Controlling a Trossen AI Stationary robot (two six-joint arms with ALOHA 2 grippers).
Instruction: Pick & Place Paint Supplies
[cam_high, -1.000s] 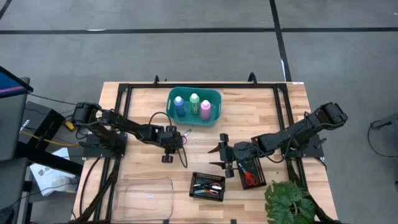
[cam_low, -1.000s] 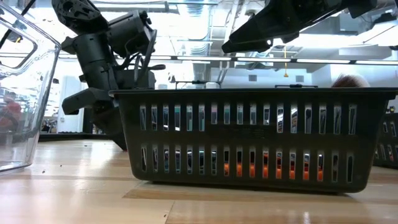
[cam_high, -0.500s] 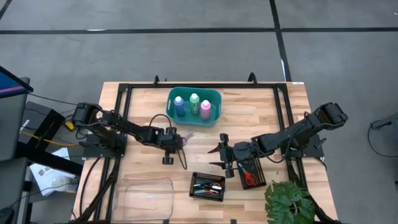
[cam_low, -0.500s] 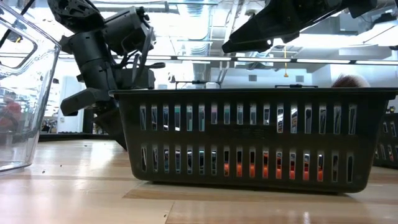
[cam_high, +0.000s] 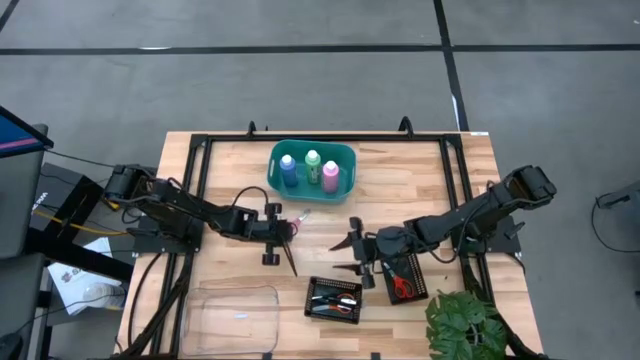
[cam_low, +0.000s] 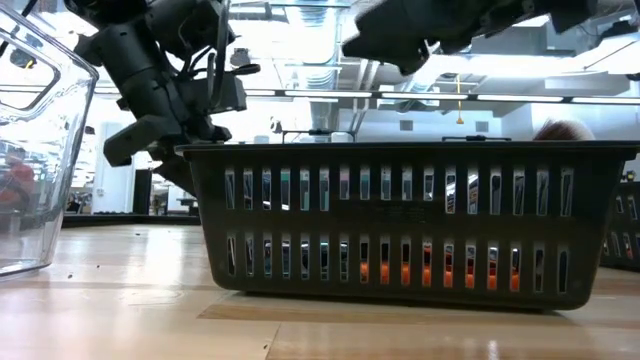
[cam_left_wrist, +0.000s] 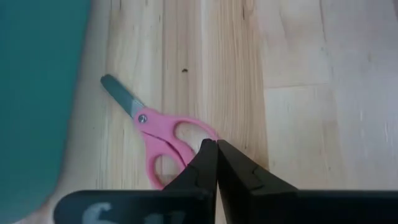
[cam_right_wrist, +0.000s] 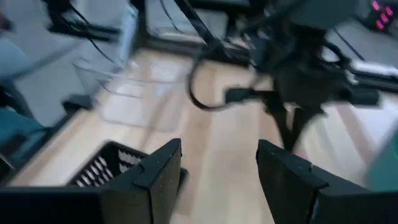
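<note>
Three bottles already stand in the teal basket, and red scissors lie in a black tray. The pink scissors lie loose on the table beside the basket; the left gripper, fingers pressed together and empty, hangs over their handles. The right gripper waits spread wide near the trays.

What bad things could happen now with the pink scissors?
1. The left gripper has its fingers shut, tips touching, right over the pink scissors. If it goes down like that, it may just push them along the wood.
2. The scissors lie close beside the teal basket, so a push could slide them against its wall.
3. The right gripper waits open nearby; the arms might bump.
</note>
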